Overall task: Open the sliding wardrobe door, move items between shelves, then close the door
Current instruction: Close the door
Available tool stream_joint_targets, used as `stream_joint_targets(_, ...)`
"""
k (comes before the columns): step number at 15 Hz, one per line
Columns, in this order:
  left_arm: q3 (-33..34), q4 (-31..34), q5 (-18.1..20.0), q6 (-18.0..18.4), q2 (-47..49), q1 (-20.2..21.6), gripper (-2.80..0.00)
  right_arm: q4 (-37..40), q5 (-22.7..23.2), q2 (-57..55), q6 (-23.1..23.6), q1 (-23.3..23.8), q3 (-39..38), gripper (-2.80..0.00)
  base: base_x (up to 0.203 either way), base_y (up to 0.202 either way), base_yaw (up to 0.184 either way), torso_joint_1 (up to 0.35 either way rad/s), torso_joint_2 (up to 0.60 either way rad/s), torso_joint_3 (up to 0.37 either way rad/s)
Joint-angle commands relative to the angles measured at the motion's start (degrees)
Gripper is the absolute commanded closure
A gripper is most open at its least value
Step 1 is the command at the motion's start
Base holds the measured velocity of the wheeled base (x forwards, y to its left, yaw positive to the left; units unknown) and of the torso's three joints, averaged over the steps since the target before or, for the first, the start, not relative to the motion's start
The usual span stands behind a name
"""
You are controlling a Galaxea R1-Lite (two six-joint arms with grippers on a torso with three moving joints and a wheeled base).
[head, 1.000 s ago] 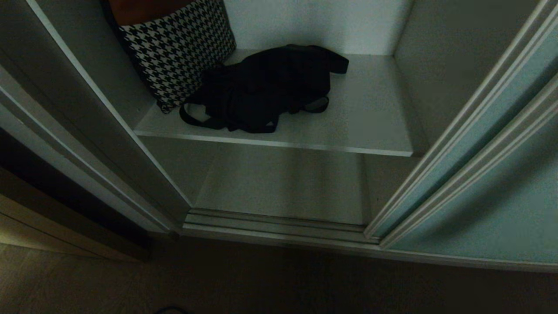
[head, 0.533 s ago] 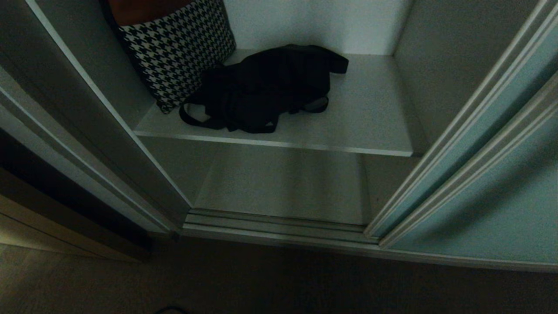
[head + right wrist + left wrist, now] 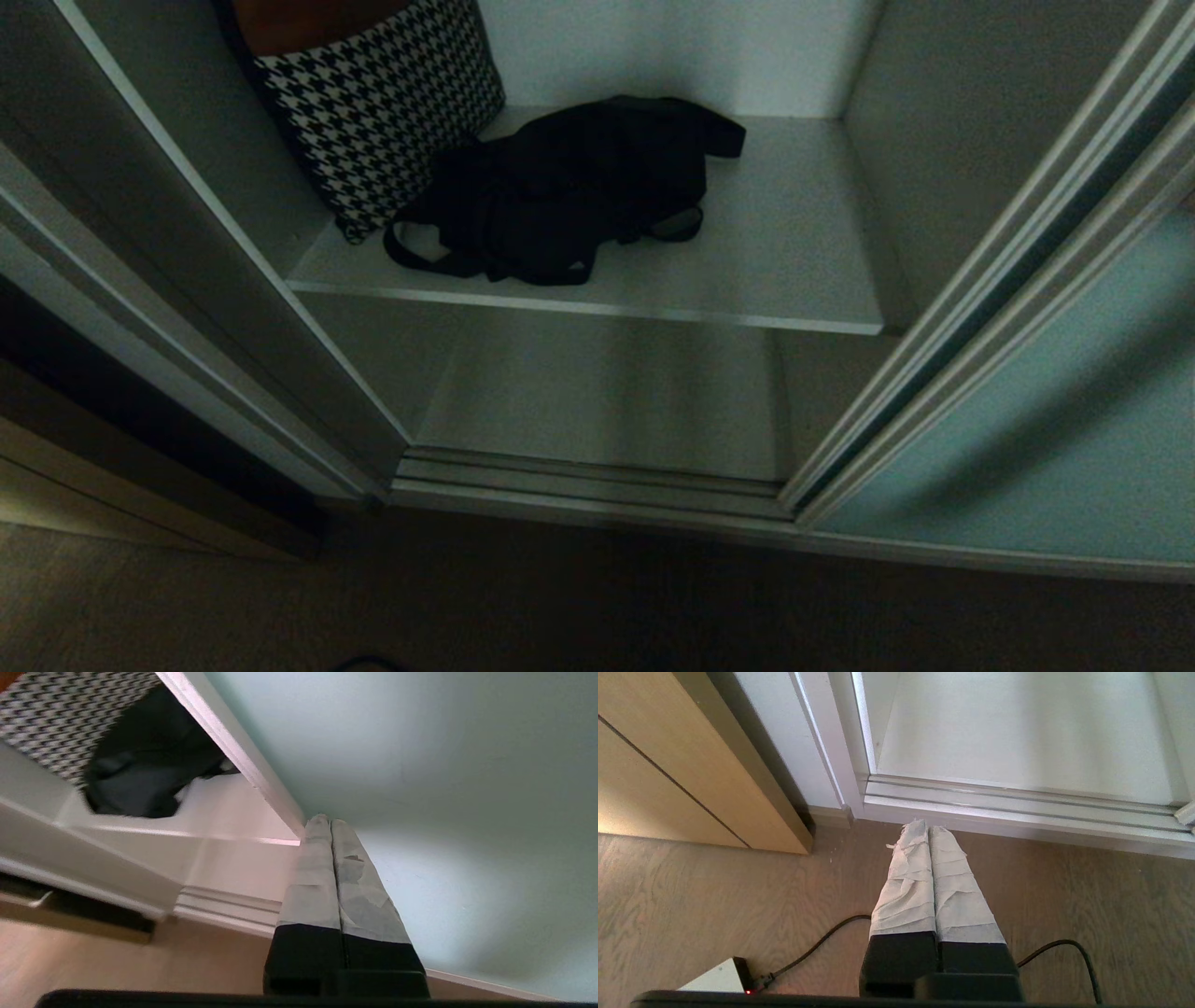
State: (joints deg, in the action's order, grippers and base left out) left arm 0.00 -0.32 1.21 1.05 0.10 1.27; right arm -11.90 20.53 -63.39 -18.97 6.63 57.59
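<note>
The wardrobe stands open, with the frosted blue-green sliding wardrobe door [image 3: 1046, 420] at the right. On the upper shelf [image 3: 794, 271] lies a floppy black bag [image 3: 560, 187] with its straps hanging toward the front edge. A houndstooth cushion [image 3: 383, 103] leans beside it. The lower shelf [image 3: 607, 392] is bare. Neither gripper shows in the head view. In the right wrist view my right gripper [image 3: 324, 821] is shut and empty, its tips at the door's pale frame edge [image 3: 233, 751], beside the panel [image 3: 444, 788]. My left gripper [image 3: 928, 828] is shut and parked above the floor.
A silver floor track [image 3: 1017, 812] runs along the wardrobe's threshold. A beige wooden cabinet front [image 3: 682, 765] stands to the left of the wardrobe. Black cables [image 3: 822, 942] and a small white box [image 3: 714, 977] lie on the wooden floor below the left gripper.
The front door panel's edge has shifted a little left toward the opening, covering the blue-green strip behind it. The bag and cushion have not moved.
</note>
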Motion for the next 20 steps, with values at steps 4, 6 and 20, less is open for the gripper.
stream_joint_targets(4,0.00,-0.03,0.02,0.01,-0.01,0.05,0.00,-1.05,-0.26,-0.23,0.30,-11.81,0.40,0.00,0.000,0.000,0.000,0.000,0.00,0.000)
stream_joint_targets(6,0.00,-0.03,0.02,0.01,0.03,0.05,0.00,-1.48,-0.38,0.57,0.30,-17.29,0.18,0.00,0.000,0.000,0.000,0.000,0.00,0.000)
stream_joint_targets(20,0.00,-0.03,-0.06,0.01,-0.01,0.05,0.00,14.81,-0.49,28.17,0.60,-12.14,-5.33,0.00,0.000,0.000,0.000,0.000,0.00,0.000)
